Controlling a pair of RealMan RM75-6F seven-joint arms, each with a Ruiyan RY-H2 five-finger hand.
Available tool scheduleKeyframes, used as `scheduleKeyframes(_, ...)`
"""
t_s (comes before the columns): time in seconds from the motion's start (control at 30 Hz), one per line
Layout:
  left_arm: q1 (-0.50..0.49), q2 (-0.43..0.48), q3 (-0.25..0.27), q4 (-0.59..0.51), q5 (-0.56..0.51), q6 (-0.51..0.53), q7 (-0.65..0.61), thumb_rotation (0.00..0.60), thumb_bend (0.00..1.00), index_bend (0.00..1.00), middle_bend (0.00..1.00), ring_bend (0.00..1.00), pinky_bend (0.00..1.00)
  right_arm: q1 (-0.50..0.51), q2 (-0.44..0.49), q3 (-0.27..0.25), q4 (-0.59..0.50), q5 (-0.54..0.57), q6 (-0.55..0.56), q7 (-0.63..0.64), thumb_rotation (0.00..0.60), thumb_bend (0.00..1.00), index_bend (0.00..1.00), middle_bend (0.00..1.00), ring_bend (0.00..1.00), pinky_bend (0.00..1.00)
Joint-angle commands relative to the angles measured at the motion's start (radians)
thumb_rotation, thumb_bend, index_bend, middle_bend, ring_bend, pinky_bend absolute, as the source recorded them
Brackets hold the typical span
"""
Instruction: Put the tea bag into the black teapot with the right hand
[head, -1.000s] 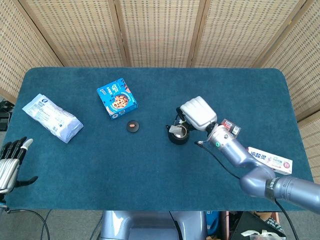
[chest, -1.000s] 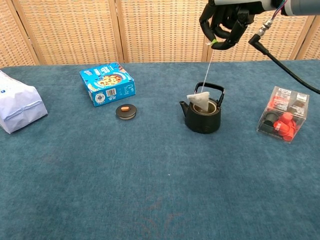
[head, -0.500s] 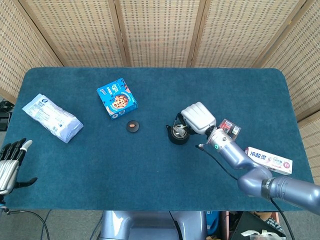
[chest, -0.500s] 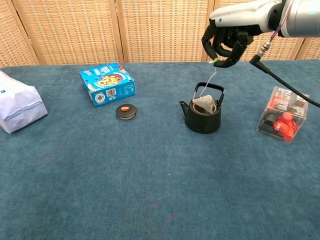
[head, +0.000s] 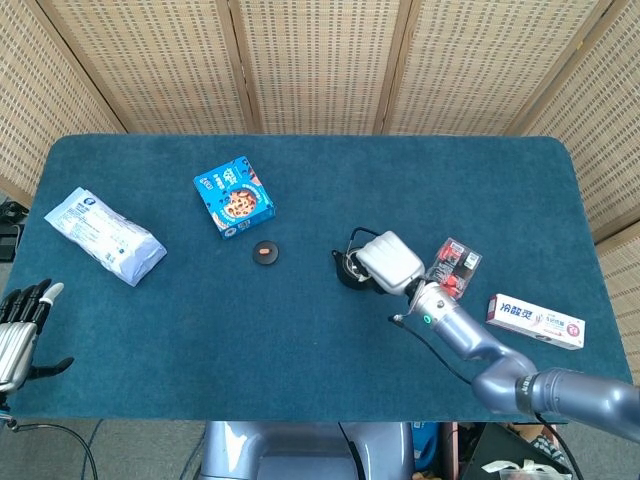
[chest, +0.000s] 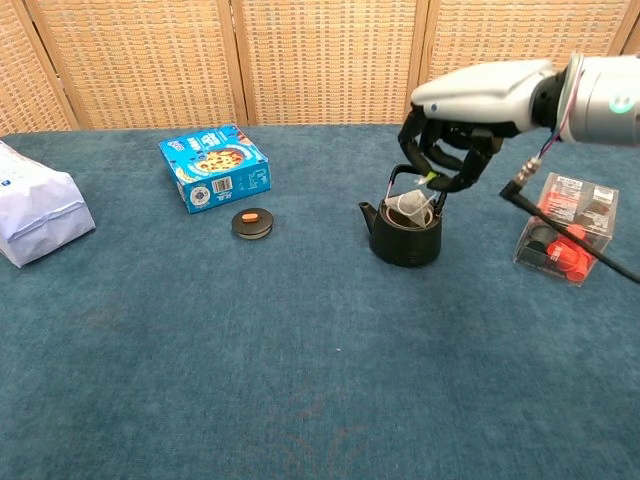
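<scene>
The black teapot (chest: 404, 238) stands open at mid-table, its wire handle upright; in the head view the black teapot (head: 347, 270) is mostly hidden under my right hand (head: 388, 260). The white tea bag (chest: 411, 207) sits in the pot's mouth, partly above the rim. My right hand (chest: 446, 157) hovers just above the pot and pinches the tea bag's string by its small green tag (chest: 431, 180). My left hand (head: 22, 322) rests off the table's front left corner, fingers apart, holding nothing.
The pot's lid (chest: 252, 221) with an orange knob lies left of the pot. A blue snack box (chest: 214, 166) sits behind it, a white pouch (chest: 38, 214) at far left. A clear box of red parts (chest: 571, 228) and a toothpaste box (head: 538, 321) lie right.
My right hand has come down toward the teapot with the string, and the tea bag has sunk from hanging at the rim into the pot's mouth. The left hand stays put.
</scene>
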Motion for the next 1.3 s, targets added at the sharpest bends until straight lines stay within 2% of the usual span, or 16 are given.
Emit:
scheduleKeyframes(0.03,0.0,0.001,-0.001,-0.001,0.001,0.001,0.0,0.6,0.07,0.0,0.0,0.0,0.0,-0.005,-0.02,-0.012,0.005,-0.007,0.008,-0.02,0.6,0.57,0.52,0.8,0.84,0.88)
scheduleKeyframes(0.27,0.002,0.004,-0.002,-0.001,0.0,0.004,-0.001,0.6,0.07,0.0,0.0,0.0,0.0,-0.002,-0.033,-0.025,0.01,-0.008,-0.007,-0.048,0.6,0.57,0.34,0.78,0.84,0.88)
scheduleKeyframes(0.37,0.004,0.004,-0.002,-0.001,-0.001,0.005,-0.002,0.6,0.07,0.0,0.0,0.0,0.0,0.002,-0.027,-0.025,0.006,-0.004,-0.016,-0.057,0.6,0.57,0.23,0.77,0.84,0.88)
scheduleKeyframes(0.63,0.002,0.005,-0.002,0.0,0.001,0.001,-0.001,0.6,0.07,0.0,0.0,0.0,0.0,0.023,0.018,-0.04,-0.047,0.007,-0.076,-0.086,0.516,0.57,0.19,0.78,0.84,0.88)
scheduleKeyframes(0.7,0.002,0.006,-0.003,-0.001,0.001,0.002,0.0,0.6,0.07,0.0,0.0,0.0,0.0,0.038,0.037,-0.045,-0.061,0.023,-0.115,-0.093,0.511,0.6,0.17,0.8,0.84,0.88)
scheduleKeyframes(0.77,0.002,0.006,-0.004,-0.002,0.001,0.003,0.0,0.6,0.07,0.0,0.0,0.0,0.0,0.051,0.049,-0.047,-0.069,0.039,-0.142,-0.097,0.508,0.67,0.14,0.82,0.84,0.88)
scheduleKeyframes(0.93,0.002,0.011,-0.007,-0.003,0.001,0.007,0.002,0.6,0.07,0.0,0.0,0.0,0.0,0.09,0.079,-0.055,-0.085,0.103,-0.213,-0.104,0.507,0.79,0.13,0.84,0.84,0.88)
scheduleKeyframes(1.3,-0.006,0.033,-0.024,-0.024,0.007,0.023,0.018,0.6,0.07,0.0,0.0,0.0,0.0,0.115,0.099,-0.078,-0.071,0.18,-0.227,-0.108,0.498,0.79,0.13,0.85,0.85,0.88)
